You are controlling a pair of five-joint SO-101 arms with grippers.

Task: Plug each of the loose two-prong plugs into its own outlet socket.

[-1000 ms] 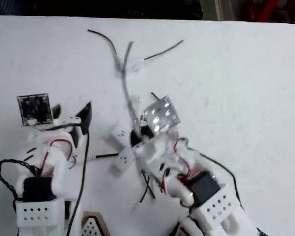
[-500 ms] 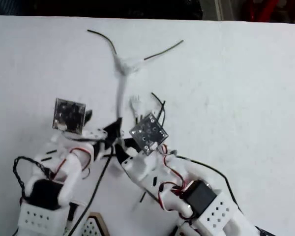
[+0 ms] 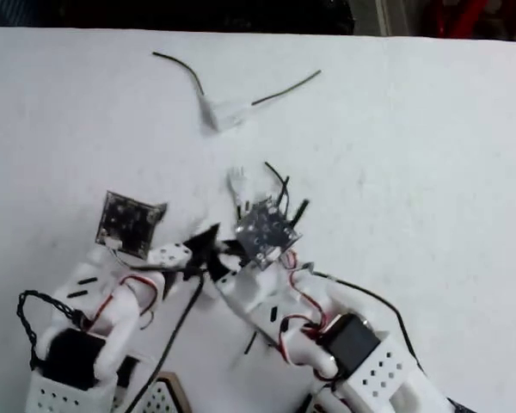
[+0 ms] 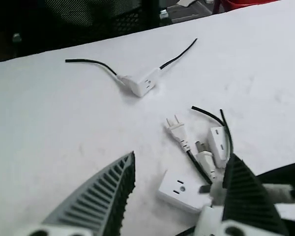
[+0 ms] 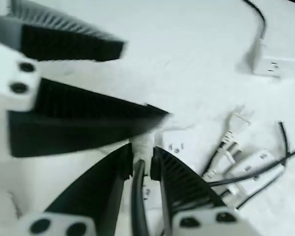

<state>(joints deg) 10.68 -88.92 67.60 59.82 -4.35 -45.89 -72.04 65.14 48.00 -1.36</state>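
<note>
Two grippers now crowd the near socket (image 4: 179,190); earlier only the right one was by it. The left gripper (image 4: 182,158) has swung in from the side and hangs over that socket with its claw spread wide. The block lies between the fingers, untouched. The right gripper (image 5: 142,149) has drawn back toward the same socket. Its claw is pinched narrow on a black cord (image 5: 137,189), with a white piece at the tips that is probably the cord's plug, though I cannot tell for sure. A white streak that rose beyond the socket a moment ago is gone.

A loose plug (image 4: 175,127) lies just beyond the near socket, prongs pointing away from it, and a second socket (image 4: 218,141) sits near it on the right gripper's side. The far socket (image 4: 143,83), with black leads out both ends, lies well beyond.

My reading is that the left arm is placed to steady the near socket while the right feeds a plug in. As far as I can see, one plug is already seated, in the far socket.
</note>
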